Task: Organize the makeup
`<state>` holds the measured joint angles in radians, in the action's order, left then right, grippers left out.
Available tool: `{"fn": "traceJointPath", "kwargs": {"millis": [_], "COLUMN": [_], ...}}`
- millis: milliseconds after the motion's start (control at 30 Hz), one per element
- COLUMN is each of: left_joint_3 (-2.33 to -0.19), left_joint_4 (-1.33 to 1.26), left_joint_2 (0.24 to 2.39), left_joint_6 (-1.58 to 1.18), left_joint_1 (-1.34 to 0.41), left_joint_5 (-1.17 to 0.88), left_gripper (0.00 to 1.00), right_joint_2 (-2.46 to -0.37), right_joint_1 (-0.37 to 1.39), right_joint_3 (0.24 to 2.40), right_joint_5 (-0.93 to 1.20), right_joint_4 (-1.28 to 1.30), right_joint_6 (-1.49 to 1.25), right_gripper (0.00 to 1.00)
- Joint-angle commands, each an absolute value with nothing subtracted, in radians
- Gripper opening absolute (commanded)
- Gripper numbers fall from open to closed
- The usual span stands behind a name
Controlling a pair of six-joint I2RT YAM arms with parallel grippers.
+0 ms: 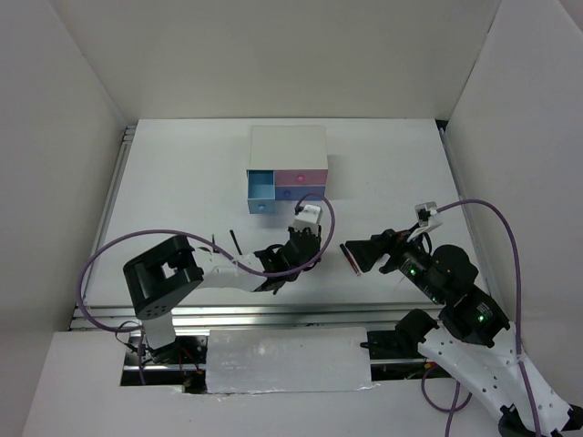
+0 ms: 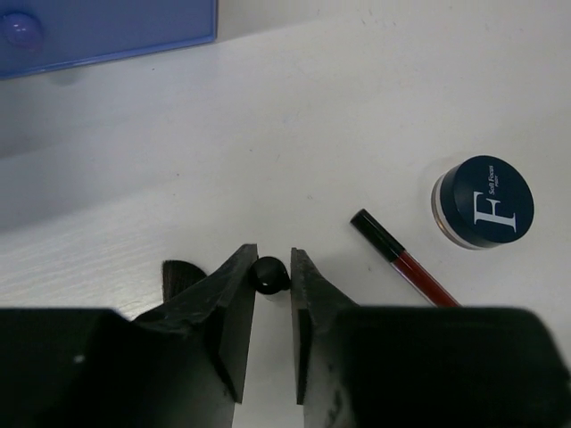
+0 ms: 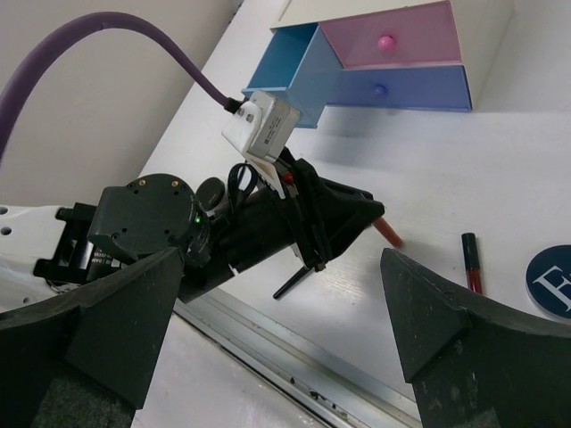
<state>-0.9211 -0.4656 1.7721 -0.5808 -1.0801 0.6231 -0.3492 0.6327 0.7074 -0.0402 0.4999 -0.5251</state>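
My left gripper (image 2: pixel 272 267) is shut on a small black-capped tube (image 2: pixel 269 274), low over the table in front of the drawer box. The tube's red-brown end (image 3: pixel 389 231) sticks out past the gripper tips in the right wrist view. A flared black brush (image 2: pixel 178 272) lies just left of the fingers. A red lip tube with a black cap (image 2: pixel 406 259) and a round black compact with an "F" (image 2: pixel 483 201) lie to the right. A thin black pencil (image 3: pixel 294 283) lies under the left gripper. My right gripper (image 1: pixel 353 256) is wide open and empty, facing the left gripper.
The white box (image 1: pixel 287 146) stands at the back, with a light blue drawer (image 3: pixel 290 62) pulled out, a pink drawer (image 3: pixel 393 40) and a purple-blue drawer (image 3: pixel 401 89). Two thin black pencils (image 1: pixel 235 241) lie by the left forearm. A metal rail (image 3: pixel 294 348) runs along the table's near edge.
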Motion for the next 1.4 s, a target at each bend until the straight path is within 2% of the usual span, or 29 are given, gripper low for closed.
{"fn": "traceJointPath", "kwargs": {"millis": [0,67,400,467,600,733,867,1067,1267,1367], "left_joint_3": [-0.963,-0.974,-1.038,-1.072,-1.279,-1.468,-1.655,-1.940,-2.108,-2.069], "left_joint_4": [-0.499,-0.495,-0.431,-0.353,-0.109,0.161,0.339,0.601,0.759,0.755], "left_joint_2": [1.790,1.792,1.720,1.672,1.621,1.591,1.609,1.752,1.900,1.917], "left_joint_6": [-0.569,-0.568,-0.534,-0.506,-0.456,-0.495,-0.520,-0.456,-0.410,-0.420], "left_joint_1": [-1.085,-1.085,-1.085,-1.083,-1.065,-0.942,-0.783,-0.583,-0.485,-0.468], "left_joint_5": [0.655,0.655,0.609,0.577,0.584,0.536,0.356,0.224,0.161,0.144], "left_gripper": [0.31,0.25,0.15,0.14,0.13,0.12,0.12,0.11,0.11,0.11], "right_joint_2": [-0.339,-0.341,-0.333,-0.330,-0.322,-0.322,-0.324,-0.327,-0.311,-0.308], "right_joint_1": [0.637,0.637,0.637,0.638,0.637,0.638,0.637,0.635,0.635,0.637], "right_joint_3": [0.732,0.732,0.741,0.742,0.744,0.741,0.742,0.746,0.739,0.738], "right_joint_5": [-0.052,-0.054,-0.064,-0.071,-0.066,-0.060,-0.048,-0.035,-0.035,-0.038], "right_joint_4": [0.497,0.499,0.511,0.515,0.512,0.503,0.488,0.482,0.486,0.489], "right_joint_6": [-0.506,-0.505,-0.502,-0.502,-0.503,-0.503,-0.503,-0.499,-0.500,-0.497], "right_gripper": [1.00,1.00,1.00,1.00,1.00,1.00,1.00,1.00,1.00,1.00]}}
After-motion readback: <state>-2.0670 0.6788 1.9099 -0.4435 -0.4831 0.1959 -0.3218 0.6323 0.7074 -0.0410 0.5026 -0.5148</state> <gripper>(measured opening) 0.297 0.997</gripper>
